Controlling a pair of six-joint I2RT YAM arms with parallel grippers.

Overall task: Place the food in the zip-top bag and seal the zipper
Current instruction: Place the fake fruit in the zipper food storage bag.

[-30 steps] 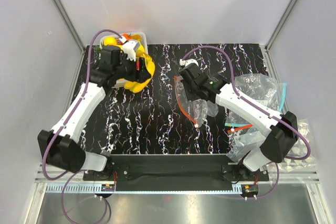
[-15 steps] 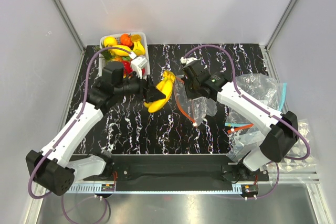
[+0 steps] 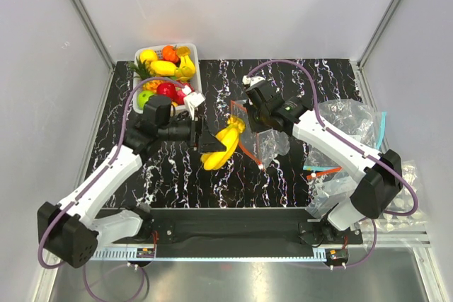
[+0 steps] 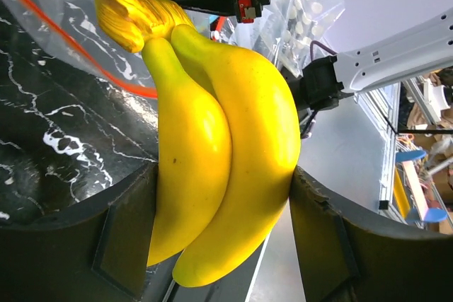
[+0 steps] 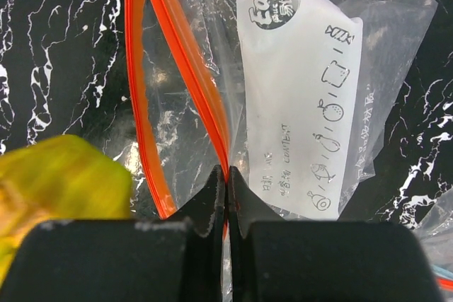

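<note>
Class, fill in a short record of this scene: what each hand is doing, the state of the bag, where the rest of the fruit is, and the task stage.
left hand: grips bananas, lifted off the table
right hand: shut on zipper, holding the mouth up
bag: mouth open, looks empty
bananas: just outside the mouth
other fruit: in bin, back left
stage: loading; zipper unsealed

Pale grey walls (image 3: pixel 233 5), black white-veined tabletop (image 3: pixel 185 183)

White arms (image 3: pixel 106 171), black joints and end effectors (image 4: pixel 223 217) (image 5: pixel 226 175), purple cables (image 3: pixel 283 62), perhaps a green light (image 3: pixel 287 110).
</note>
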